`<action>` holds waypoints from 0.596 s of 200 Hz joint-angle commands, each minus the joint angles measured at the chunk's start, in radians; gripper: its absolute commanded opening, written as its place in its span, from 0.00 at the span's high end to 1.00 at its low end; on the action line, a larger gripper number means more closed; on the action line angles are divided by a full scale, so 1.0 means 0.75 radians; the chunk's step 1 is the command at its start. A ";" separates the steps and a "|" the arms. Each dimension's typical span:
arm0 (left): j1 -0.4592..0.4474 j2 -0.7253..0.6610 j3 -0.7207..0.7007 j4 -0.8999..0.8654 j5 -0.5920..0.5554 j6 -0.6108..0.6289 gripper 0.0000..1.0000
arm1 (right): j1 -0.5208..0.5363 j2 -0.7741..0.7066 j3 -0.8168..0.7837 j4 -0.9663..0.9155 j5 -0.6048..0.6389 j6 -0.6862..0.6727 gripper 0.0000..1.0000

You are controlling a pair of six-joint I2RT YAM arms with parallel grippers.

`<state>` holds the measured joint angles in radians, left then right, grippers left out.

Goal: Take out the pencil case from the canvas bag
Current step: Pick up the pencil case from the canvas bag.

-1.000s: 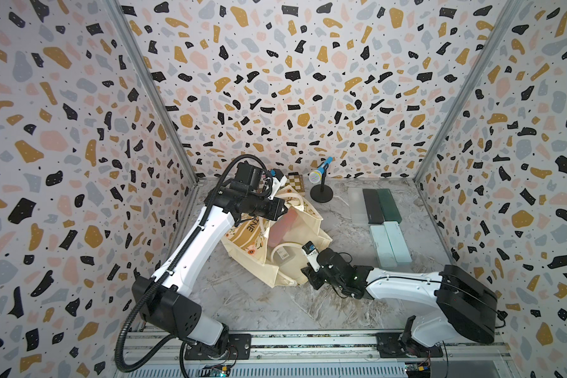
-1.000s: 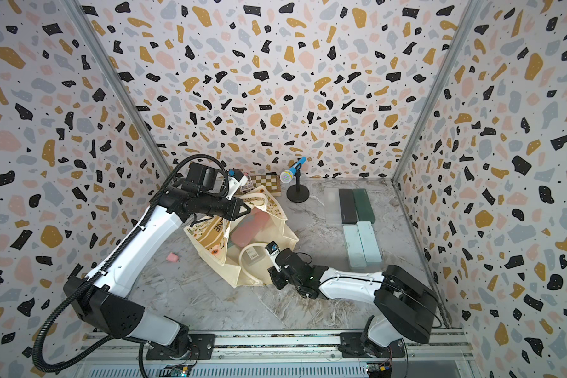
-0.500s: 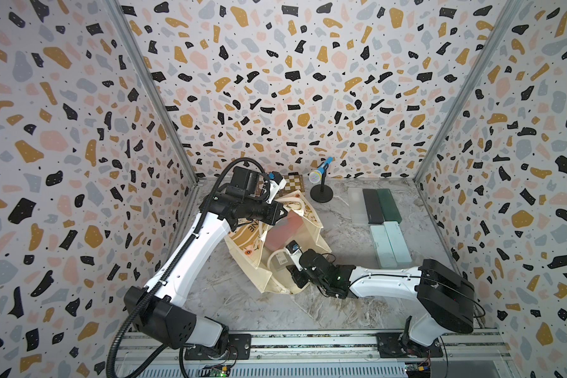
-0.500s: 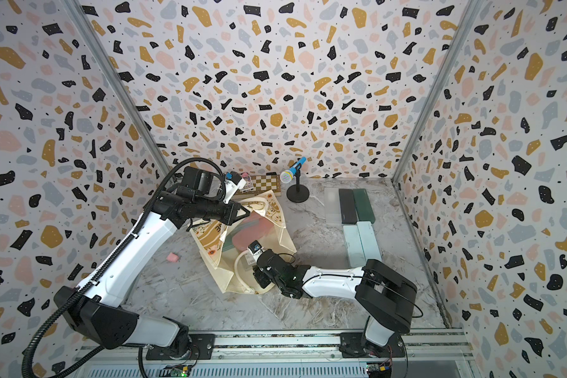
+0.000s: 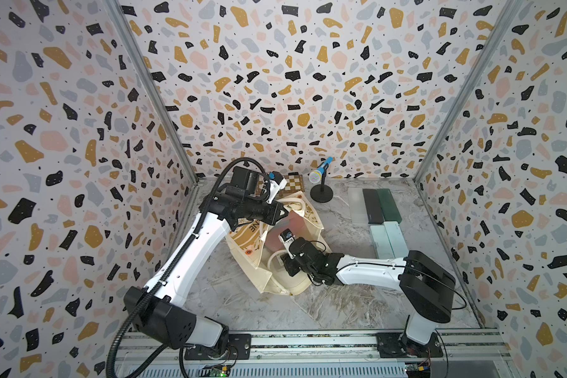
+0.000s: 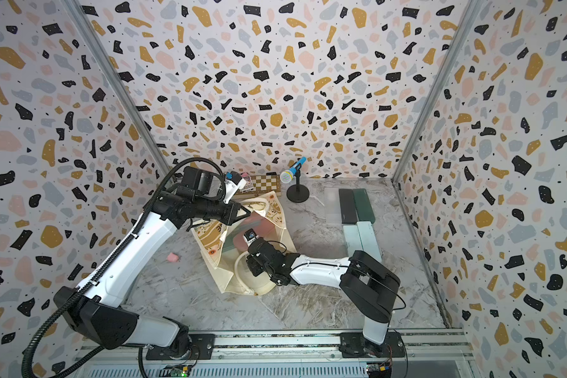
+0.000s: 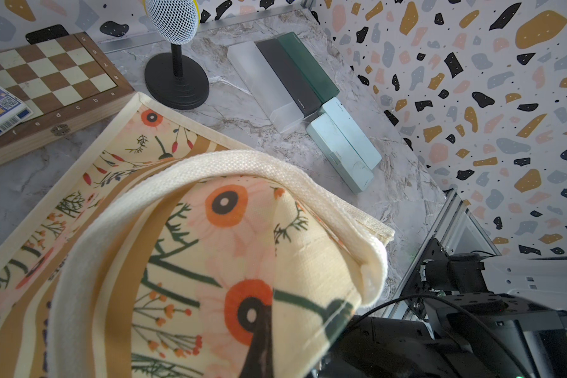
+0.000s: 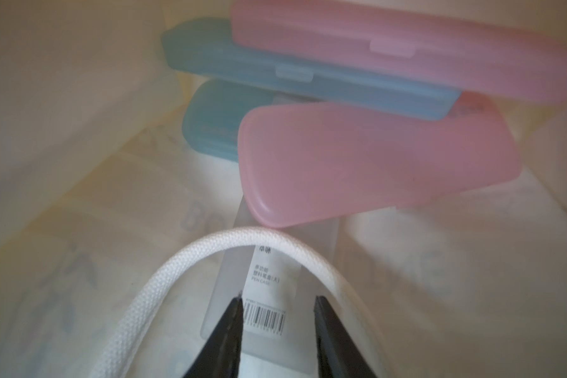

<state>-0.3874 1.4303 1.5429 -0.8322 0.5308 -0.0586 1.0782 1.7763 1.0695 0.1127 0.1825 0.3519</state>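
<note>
Change over the last second: the right arm has swung from beside the canvas bag (image 5: 243, 237) into its mouth. The wrist now sits over the opening in both top views. Before, it lay low over the bench (image 5: 308, 311), short of the rim. Left hand (image 5: 277, 212) hasn't let go: fingers together, clamped on the upper rim, holding the mouth up. So access is done. I judge we're at the pick itself, with nothing out of the bag yet.

Right hand (image 8: 278, 299): fingers apart, not gripping. They straddle the near end of a frosted clear pen case (image 8: 229, 288), its barcode label between them. Can't tell whether the tips touch it.

Only the right wrist view shows the contents:
- The clear case lies on the bag floor.
- A pink case (image 8: 373, 157) lies across its far end.
- Two blue cases (image 8: 308, 85) and a second pink case (image 8: 406, 45) are stacked behind.
- The white rope handle (image 8: 265, 237) loops over the clear case just ahead of the fingertips. I reckon that's a snag risk on the pull.

Top views give pink and blue-green patches inside the mouth. The left wrist view shows none of the contents. It shows floral fabric, plus the chessboard (image 7: 53, 72), microphone stand (image 7: 177, 85) and row of cases (image 7: 292, 75) lying out on the bench.
</note>
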 commanded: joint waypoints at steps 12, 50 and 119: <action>-0.005 -0.024 0.004 0.097 0.060 0.019 1.00 | 0.019 0.016 0.057 -0.116 -0.063 0.096 0.56; -0.005 -0.023 0.008 0.091 0.054 0.019 1.00 | 0.017 0.078 0.144 -0.203 -0.036 0.112 0.25; -0.005 -0.025 0.007 0.091 0.071 0.018 1.00 | -0.027 0.204 0.258 -0.324 -0.061 0.189 0.03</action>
<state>-0.3874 1.4307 1.5429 -0.8322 0.5350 -0.0582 1.0714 1.9182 1.2163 -0.0547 0.1375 0.4629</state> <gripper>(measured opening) 0.047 0.962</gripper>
